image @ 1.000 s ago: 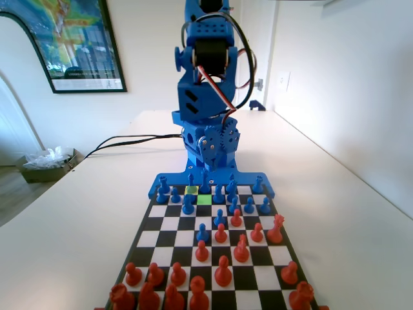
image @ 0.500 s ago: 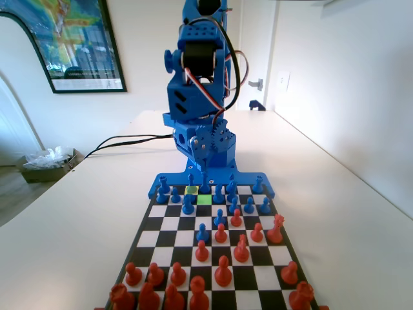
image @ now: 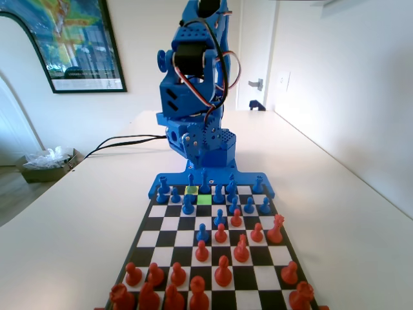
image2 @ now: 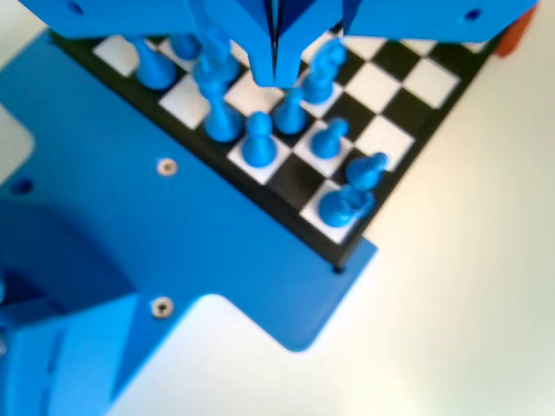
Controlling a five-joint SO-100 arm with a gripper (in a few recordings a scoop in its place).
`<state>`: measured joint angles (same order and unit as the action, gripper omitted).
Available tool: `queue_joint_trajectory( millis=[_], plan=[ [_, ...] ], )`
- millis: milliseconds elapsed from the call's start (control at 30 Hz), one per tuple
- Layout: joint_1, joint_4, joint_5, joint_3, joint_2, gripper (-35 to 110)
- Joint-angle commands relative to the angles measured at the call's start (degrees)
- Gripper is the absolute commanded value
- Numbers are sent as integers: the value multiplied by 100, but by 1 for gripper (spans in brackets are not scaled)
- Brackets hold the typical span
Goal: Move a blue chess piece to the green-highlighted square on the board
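Fixed view: the green square [image: 204,199] on the board [image: 169,223] is empty; the slender blue piece [image: 190,179] stands on the back row just beyond it.
Wrist view: end effector [image2: 274,76] pinched shut, empty, above the back-row pieces.
Progress: nothing grasped or moved yet.
Writing: none readable.

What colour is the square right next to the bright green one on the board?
Pale yellow-green, just left of the green-highlighted square and one row farther back; clearest in the fixed view.
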<state>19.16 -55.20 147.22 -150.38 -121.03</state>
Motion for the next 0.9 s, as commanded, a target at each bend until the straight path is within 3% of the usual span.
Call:
queue_joint_trajectory(
  millis=[0, 467, 867],
  plan=[
    [176, -26, 141, -62, -220, 1],
    [211, 624, 88, -439, -167, 12],
    [105, 817, 26, -510, 70, 10]
  ],
)
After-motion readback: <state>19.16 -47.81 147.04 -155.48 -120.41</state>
